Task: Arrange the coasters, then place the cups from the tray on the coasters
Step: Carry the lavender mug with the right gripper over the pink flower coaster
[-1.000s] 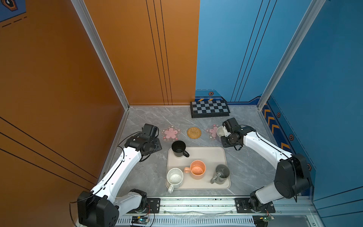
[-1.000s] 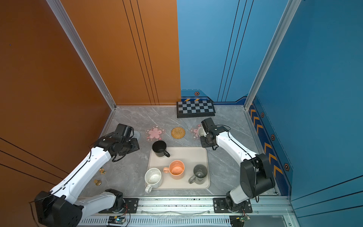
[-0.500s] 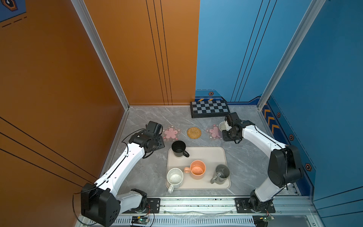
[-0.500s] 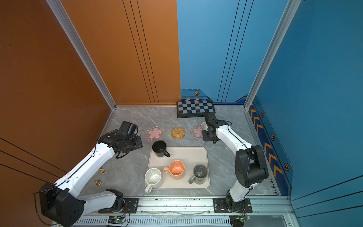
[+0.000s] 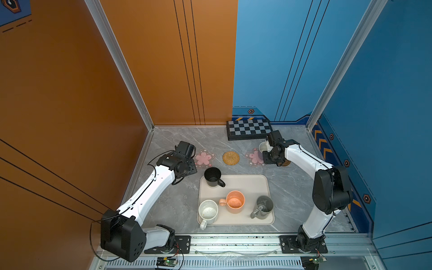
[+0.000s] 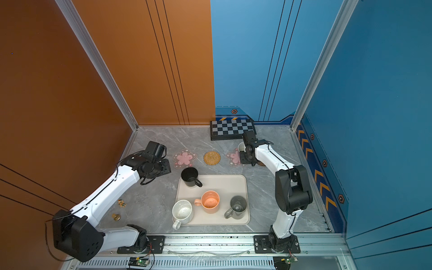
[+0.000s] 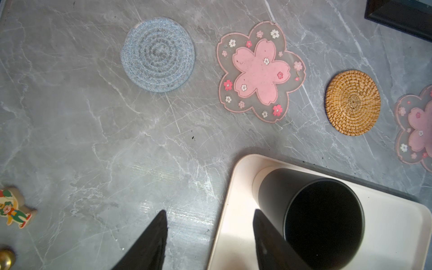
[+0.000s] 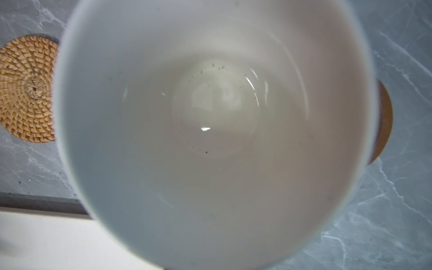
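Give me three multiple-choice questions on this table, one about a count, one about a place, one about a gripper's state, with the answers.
1. How many cups stand on the tray?
A. three
B. four
C. five

2. The straw coaster lies:
A. on the tray
B. between the pink flower coasters
C. on the checkered board

3. The left gripper is:
A. shut on a cup's handle
B. shut on a coaster
C. open, gripping nothing

Answers:
1 B: the black cup, speckled white cup, peach cup and grey cup stand there, while the lavender cup is in the right gripper.
2 B: both top views show one flower coaster on each side of it.
3 C: in the left wrist view its fingers stand apart with nothing gripped.
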You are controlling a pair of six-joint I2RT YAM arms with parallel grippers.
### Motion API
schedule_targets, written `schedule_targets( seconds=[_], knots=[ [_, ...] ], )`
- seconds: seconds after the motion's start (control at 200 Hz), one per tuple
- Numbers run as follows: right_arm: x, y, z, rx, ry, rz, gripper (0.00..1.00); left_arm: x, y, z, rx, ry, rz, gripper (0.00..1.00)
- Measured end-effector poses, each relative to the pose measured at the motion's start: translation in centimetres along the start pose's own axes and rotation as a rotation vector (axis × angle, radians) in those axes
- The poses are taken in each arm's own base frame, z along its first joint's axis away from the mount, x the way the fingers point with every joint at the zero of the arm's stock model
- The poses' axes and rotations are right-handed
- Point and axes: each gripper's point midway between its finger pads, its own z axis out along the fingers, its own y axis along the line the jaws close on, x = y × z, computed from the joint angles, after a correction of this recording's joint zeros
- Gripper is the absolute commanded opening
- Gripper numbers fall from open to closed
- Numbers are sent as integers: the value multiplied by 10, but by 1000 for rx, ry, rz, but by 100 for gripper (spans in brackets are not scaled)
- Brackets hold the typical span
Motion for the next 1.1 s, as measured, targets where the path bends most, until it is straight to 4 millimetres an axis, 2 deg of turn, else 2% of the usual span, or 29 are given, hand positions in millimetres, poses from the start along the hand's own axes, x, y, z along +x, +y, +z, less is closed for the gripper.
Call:
schedule_targets(
  seconds=[0.125, 0.506, 1.096],
  knots=[
    [-4, 6, 8, -3, 6, -2, 0, 0, 0, 2, -4, 5, 4, 60],
    [-17, 22, 12, -15, -9, -11, 0, 1, -1, 6, -12, 15, 7, 60],
    [-15, 21, 23, 4, 11, -12, 0, 0, 0, 6, -14, 14, 6, 60]
  ],
)
